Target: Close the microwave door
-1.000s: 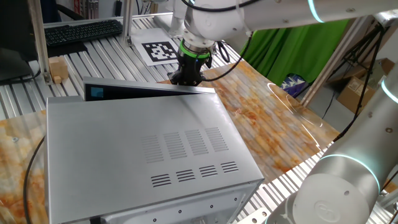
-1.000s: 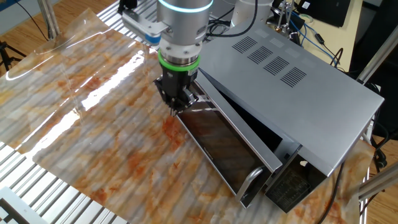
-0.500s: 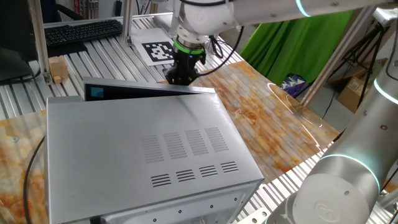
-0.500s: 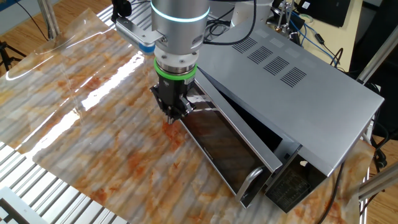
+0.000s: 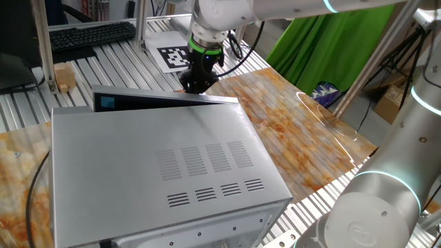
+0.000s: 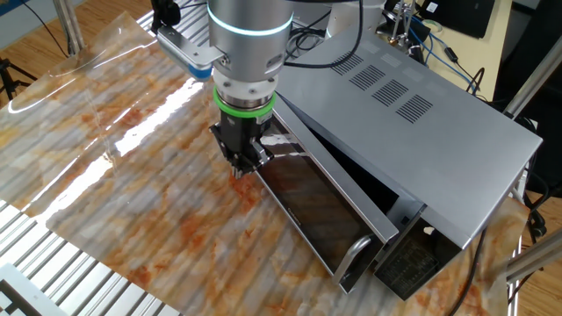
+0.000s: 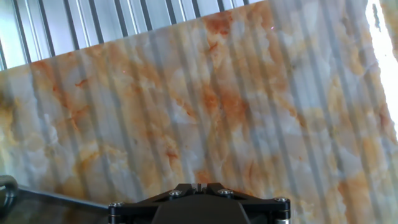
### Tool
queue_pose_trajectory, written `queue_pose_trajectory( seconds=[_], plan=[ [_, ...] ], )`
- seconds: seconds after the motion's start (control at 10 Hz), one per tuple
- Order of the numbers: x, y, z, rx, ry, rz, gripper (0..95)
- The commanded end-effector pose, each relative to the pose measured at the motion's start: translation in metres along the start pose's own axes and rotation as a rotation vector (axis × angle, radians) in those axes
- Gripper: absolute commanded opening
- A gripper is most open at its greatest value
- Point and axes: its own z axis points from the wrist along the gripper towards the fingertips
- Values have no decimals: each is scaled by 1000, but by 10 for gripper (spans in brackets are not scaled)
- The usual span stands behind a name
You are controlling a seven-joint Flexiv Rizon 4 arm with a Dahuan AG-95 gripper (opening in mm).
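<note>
Large light-grey sheet-metal microwave point(image 5: 165, 169) with rows of vent slits on top sits on the table, biggest thing in both fixed views. Its door, a thin flat panel with dark glossy face and silver-grey edge point(image 6: 320, 211), is partly open: it hangs out from the front of the casing at a slant, wedge gap visible along the top edge in the other fixed view, curved metal handle point(image 6: 354, 257) at the end farthest from the arm. From one fixed view only the door's silver top edge and a small blue-lit patch point(image 5: 107, 102) show above the casing. Black two-finger gripper point(image 6: 241, 162) under a green-ringed wrist points down, hanging just off the door's end nearest the arm, over the orange-and-white marbled plastic sheet point(image 6: 132, 175) covering the table; contact with the door can't be confirmed. Fingers look close together in the other fixed view, but whether they're fully pressed together I can't tell; nothing visibly pinched. Hand view: mostly marbled sheet point(image 7: 205, 106) over slatted aluminium tabletop point(image 7: 93, 22), black gripper base at bottom edge, sliver of dark door face point(image 7: 37, 208) at bottom left. Background: black keyboard point(image 5: 89, 33), printed black-and-white fiducial tag point(image 5: 174, 57), green cloth point(image 5: 317, 48).
</note>
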Motion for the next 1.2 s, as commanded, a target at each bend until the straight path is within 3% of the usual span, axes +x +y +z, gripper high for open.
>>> queue_pose_trajectory(
  seconds=[0.1, 0.9, 1.2],
  plan=[
    [2, -1, -1, -5, 0, 2, 0],
    [2, -1, -1, -19, -26, -81, 0],
    [2, -1, -1, -24, -25, -48, 0]
  ],
)
